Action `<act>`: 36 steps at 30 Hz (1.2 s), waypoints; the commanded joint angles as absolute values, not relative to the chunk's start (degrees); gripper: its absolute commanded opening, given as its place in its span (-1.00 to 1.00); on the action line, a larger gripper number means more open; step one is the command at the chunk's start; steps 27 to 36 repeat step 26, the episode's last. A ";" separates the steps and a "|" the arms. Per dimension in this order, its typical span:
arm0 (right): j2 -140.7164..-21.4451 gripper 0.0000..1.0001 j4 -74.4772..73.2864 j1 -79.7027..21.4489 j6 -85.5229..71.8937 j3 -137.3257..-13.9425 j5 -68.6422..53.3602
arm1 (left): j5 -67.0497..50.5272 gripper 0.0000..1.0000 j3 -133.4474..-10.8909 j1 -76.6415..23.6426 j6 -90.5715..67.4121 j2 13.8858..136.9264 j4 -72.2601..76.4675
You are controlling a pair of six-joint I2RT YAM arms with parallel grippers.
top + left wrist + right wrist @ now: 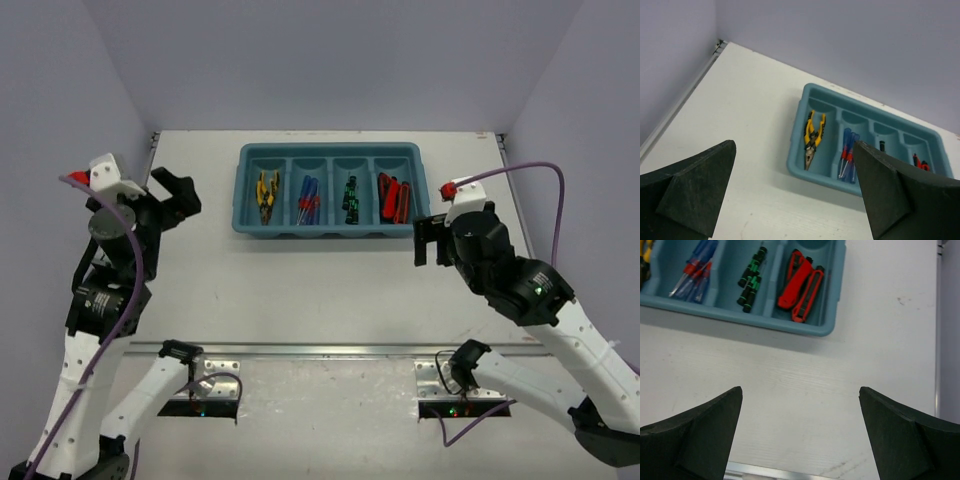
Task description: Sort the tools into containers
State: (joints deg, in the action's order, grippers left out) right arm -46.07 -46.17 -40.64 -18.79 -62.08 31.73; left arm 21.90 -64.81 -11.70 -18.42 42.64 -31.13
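Note:
The teal-blue tray (330, 230) stands at the far middle of the table with four compartments. From left to right they hold yellow-handled pliers (266, 193), blue-and-red screwdrivers (308, 200), black-and-green screwdrivers (352, 198) and red-and-black utility knives (393, 198). My left gripper (175, 195) is open and empty, left of the tray. My right gripper (428, 240) is open and empty, just off the tray's near right corner. The left wrist view shows the pliers (813, 137) and the blue-and-red screwdrivers (847, 155). The right wrist view shows the knives (802, 285) and the black-and-green screwdrivers (751, 280).
A metal rail (330, 350) runs across the near edge of the table. Grey walls close the back and both sides. Bare white table (300, 290) lies between the tray and the rail.

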 commanded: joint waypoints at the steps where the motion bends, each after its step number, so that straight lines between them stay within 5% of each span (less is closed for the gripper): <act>1: -43.59 0.98 -47.85 -40.69 -19.39 -61.91 41.93 | 27.33 1.00 -55.38 -12.23 -15.73 36.88 -30.80; 10: -35.51 0.98 -47.18 -40.69 -19.56 -54.95 42.54 | 27.61 1.00 -37.93 -14.85 -15.15 15.11 -23.00; 36: -36.91 0.98 -41.09 -40.61 -21.03 -44.54 46.06 | 18.04 1.00 -35.55 -14.94 -15.47 19.50 -19.77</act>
